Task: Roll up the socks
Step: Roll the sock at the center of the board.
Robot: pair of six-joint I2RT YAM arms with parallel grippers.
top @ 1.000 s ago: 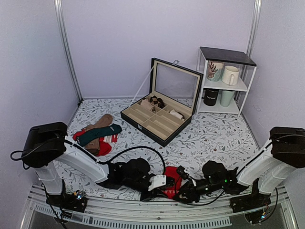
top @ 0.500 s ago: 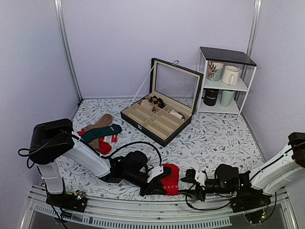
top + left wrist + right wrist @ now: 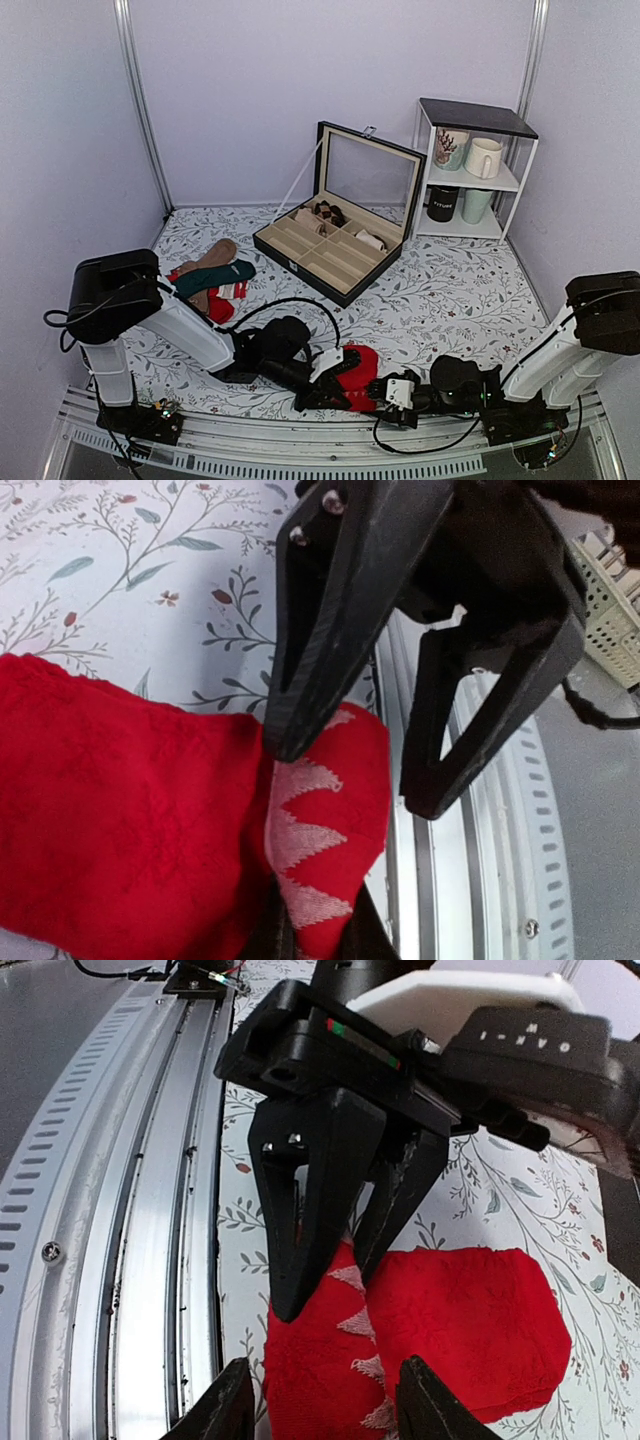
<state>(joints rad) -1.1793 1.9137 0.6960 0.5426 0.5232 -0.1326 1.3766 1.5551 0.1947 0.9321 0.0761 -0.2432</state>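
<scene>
Socks (image 3: 358, 372) – a red bundle at bottom centre of the top view, on the floral cloth (image 3: 440, 290). My left gripper (image 3: 325, 1288) is clamped on the cuff edge w/ pale zigzags. My right gripper (image 3: 355, 778) – jaws apart, the cuff btw them, just right of the socks, facing them.

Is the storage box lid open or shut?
Open: the lid stands upright behind the box, its inside exposed in the top view.
</scene>
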